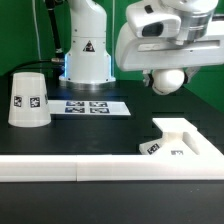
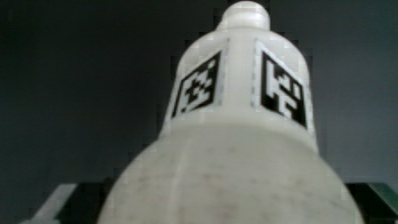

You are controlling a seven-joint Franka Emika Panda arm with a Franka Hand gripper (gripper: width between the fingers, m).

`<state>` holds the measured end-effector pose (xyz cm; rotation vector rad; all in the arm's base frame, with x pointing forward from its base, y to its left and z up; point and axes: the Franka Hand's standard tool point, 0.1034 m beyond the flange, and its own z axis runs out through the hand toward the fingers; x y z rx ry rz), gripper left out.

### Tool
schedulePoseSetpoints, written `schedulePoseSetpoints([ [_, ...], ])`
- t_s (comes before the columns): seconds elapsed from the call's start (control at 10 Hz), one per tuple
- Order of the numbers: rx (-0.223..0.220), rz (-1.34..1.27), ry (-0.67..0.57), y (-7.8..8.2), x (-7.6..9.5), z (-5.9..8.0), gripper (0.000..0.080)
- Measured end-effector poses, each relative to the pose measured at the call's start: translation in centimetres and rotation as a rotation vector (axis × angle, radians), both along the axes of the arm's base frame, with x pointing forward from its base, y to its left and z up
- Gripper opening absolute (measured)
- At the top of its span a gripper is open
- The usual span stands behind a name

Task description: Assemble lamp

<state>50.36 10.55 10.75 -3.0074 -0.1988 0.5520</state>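
My gripper is shut on the white bulb and holds it in the air above the table, at the exterior view's right. In the wrist view the bulb fills the picture, its tagged neck pointing away from the camera. Of the gripper only dark finger edges show beside the ball. The flat square base lies on the table below the bulb and nearer the camera. The cup-like shade stands wide end down at the exterior view's left.
The marker board lies flat on the table between the shade and the gripper. The long white border rail runs along the table's near edge. The arm's pedestal stands behind the marker board.
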Motion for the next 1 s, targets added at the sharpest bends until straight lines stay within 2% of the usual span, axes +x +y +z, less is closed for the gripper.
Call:
schedulePoseSetpoints([
  [0.2,0.026,0.034,-0.162,-0.8,2.5,1.8,0.0577],
  [0.3,0.03,0.028,-0.206,-0.7,2.9,1.9,0.0577],
  [0.7,0.027,0.006,-0.515,-1.6,4.0,1.4,0.0577],
  [0.8,0.028,0.039,-0.58,-1.8,4.4,1.7,0.0577],
  [1.0,0.03,0.114,-0.688,-2.0,6.3,3.3,0.0577],
])
